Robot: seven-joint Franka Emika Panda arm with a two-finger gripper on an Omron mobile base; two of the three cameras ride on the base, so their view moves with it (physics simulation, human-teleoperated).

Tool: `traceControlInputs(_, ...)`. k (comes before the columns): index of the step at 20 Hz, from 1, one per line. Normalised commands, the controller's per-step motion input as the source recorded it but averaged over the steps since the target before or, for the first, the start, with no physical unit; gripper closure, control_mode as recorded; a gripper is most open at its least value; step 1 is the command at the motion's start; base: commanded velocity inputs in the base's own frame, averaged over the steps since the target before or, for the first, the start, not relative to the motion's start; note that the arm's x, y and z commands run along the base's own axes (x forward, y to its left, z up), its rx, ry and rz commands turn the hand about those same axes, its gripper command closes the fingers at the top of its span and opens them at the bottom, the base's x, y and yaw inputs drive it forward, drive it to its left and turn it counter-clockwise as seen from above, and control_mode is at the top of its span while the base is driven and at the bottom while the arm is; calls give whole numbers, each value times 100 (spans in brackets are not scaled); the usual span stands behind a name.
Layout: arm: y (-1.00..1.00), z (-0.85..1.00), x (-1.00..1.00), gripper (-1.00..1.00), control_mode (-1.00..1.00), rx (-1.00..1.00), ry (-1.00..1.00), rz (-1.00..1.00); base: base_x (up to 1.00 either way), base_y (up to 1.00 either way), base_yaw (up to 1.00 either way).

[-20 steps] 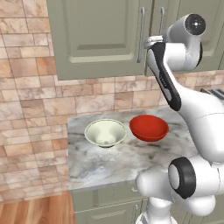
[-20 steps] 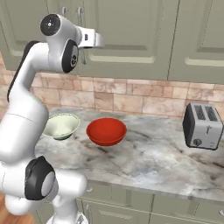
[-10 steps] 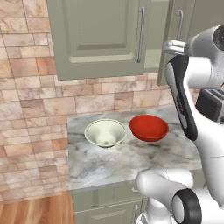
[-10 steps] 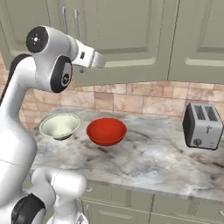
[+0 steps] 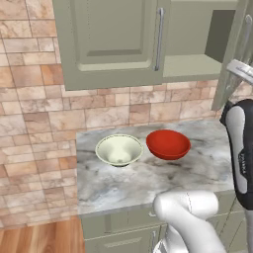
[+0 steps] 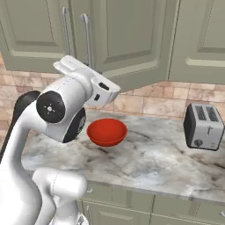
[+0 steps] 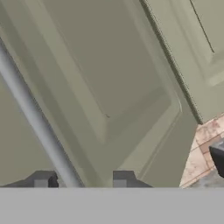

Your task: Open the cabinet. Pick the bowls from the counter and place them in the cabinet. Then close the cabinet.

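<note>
Two sage-green doors front the cabinet (image 5: 113, 39) on the wall above your tabletop (image 5: 148, 178). Its left door is closed, with a long silver bar handle (image 5: 159, 38) down its right edge. Its right door (image 6: 127, 39) is swung outward, and behind it you can see the plain green shelf (image 5: 190, 66).

Below, on the marbled tabletop, the two bowls sit side by side, near each other. You have the cream-white bowl (image 5: 119, 149) on the left and the red bowl (image 5: 168, 144) on the right, both upright. From the right base camera the red bowl sits just right of your arm's big joint, and a silver toaster (image 6: 204, 127) stands well apart on the far right of the tabletop, by the brick wall (image 5: 34, 128).

Your end effector (image 7: 81, 179) is up at the open door. In the hand camera its two dark fingertips (image 7: 43, 179) are spread apart, one on each side of that door's silver handle (image 7: 35, 118). You cannot tell from these pictures whether either tip touches the bar.
</note>
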Motion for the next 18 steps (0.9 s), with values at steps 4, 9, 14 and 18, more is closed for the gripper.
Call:
traceControlInputs(4, -100, 1, -99, 100, -100, 27, -29, 0, 0, 0, 0)
traceControlInputs(9, 72, 5, -67, -100, -100, 4, -20, 0, 0, 0, 0)
traceControlInputs(14, 100, 9, -68, -100, -100, -2, -30, -1, 0, 0, 0)
traceControlInputs(18, 99, 1, 5, -100, -100, -6, -22, -9, 0, 0, 0)
